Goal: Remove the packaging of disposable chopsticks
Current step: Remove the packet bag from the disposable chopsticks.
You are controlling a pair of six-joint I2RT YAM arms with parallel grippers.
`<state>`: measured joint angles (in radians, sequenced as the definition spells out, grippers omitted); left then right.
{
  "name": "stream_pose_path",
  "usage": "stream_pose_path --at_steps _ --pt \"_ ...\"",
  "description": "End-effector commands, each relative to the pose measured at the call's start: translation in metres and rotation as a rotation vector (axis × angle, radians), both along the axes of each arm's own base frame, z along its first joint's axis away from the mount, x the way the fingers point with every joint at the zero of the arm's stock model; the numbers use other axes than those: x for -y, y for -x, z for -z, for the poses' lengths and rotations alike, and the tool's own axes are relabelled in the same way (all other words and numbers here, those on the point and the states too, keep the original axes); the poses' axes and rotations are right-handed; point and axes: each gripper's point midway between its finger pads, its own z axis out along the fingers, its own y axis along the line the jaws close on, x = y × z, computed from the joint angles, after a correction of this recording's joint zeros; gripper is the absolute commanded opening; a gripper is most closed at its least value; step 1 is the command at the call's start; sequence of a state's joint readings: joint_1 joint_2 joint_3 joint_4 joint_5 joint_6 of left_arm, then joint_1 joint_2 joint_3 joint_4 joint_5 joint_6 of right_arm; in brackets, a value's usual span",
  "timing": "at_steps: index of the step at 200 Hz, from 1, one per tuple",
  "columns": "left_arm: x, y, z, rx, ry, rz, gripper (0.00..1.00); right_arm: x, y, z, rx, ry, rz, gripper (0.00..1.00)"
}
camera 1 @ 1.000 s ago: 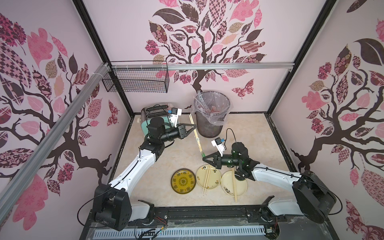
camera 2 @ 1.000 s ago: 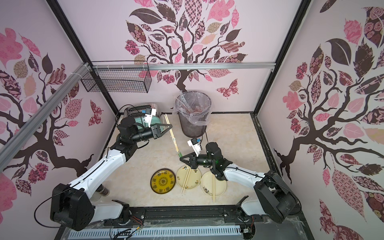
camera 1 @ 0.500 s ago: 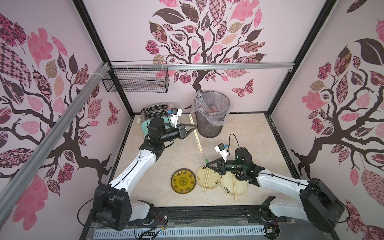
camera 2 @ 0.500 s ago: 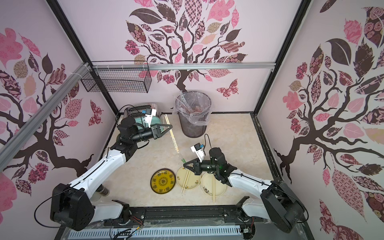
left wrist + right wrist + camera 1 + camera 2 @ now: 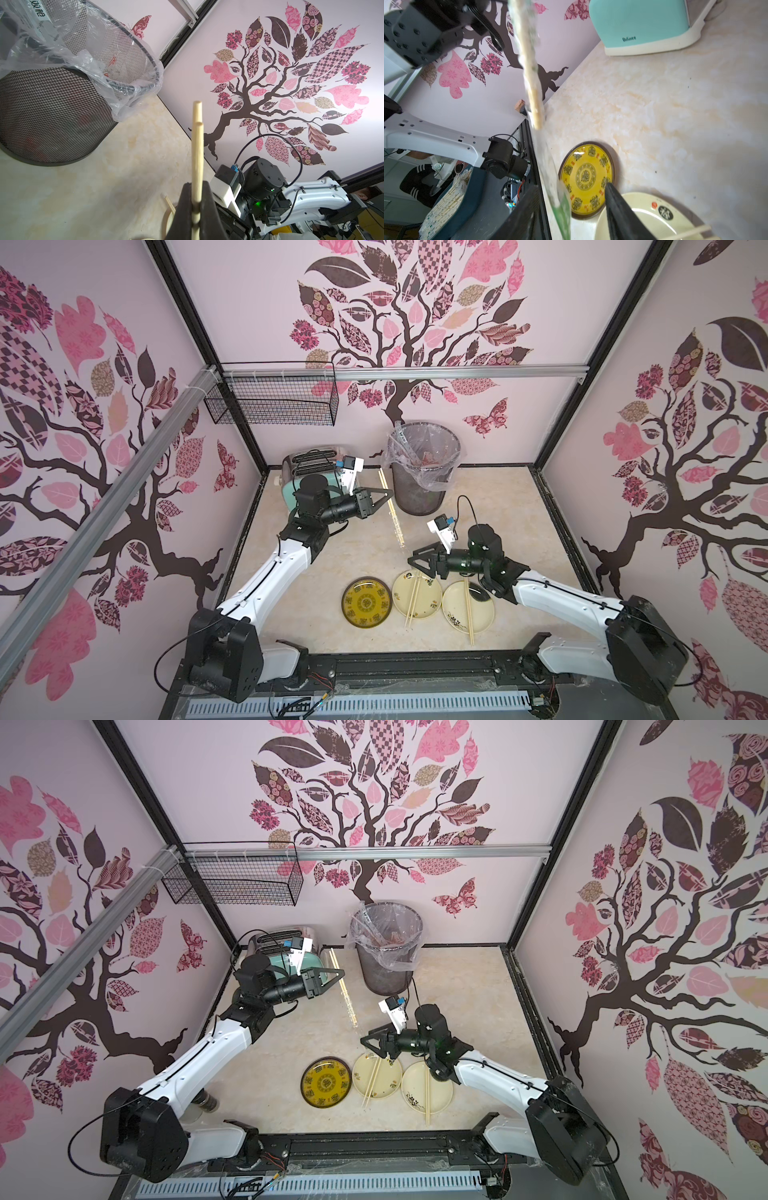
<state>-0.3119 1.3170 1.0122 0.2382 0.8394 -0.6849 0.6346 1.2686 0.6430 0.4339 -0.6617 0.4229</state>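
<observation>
My left gripper [image 5: 388, 495] is shut on a pair of disposable chopsticks [image 5: 383, 483] beside the bin; in the left wrist view the pale sticks [image 5: 197, 141] stand out of the closed jaws. A clear packaging sleeve [image 5: 399, 531] still hangs round their lower end. My right gripper [image 5: 411, 562] is below it, open; in the right wrist view the sleeve's green printed end [image 5: 562, 209] hangs loose between the spread fingers [image 5: 618, 209]. Two more bare pairs of chopsticks [image 5: 413, 601] [image 5: 468, 610] lie on cream plates.
A mesh bin [image 5: 422, 489] with a clear liner stands at the back, with sleeves inside. A teal toaster [image 5: 291, 485] sits behind the left arm. A yellow plate [image 5: 367, 605] and two cream plates [image 5: 428, 593] [image 5: 484, 605] lie in front. A wire basket [image 5: 274, 404] hangs on the wall.
My right gripper was shut on the sleeve's end and has opened, letting it go after drawing slightly toward the front. The left gripper has stayed in place, holding the chopsticks.
</observation>
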Motion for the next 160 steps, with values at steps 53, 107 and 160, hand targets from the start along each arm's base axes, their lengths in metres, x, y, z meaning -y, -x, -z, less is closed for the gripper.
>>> stream_pose_path --at_steps 53,107,160 --pt "-0.002 0.005 -0.007 0.030 0.008 0.011 0.00 -0.009 0.003 0.007 -0.032 -0.014 -0.055 0.12" --pt "-0.002 0.004 -0.006 0.034 0.006 0.011 0.00 0.007 0.023 0.037 -0.108 0.007 -0.040 0.00" --pt "-0.001 0.004 -0.005 0.026 0.006 0.014 0.00 0.008 0.018 0.019 -0.046 -0.001 -0.016 0.52"
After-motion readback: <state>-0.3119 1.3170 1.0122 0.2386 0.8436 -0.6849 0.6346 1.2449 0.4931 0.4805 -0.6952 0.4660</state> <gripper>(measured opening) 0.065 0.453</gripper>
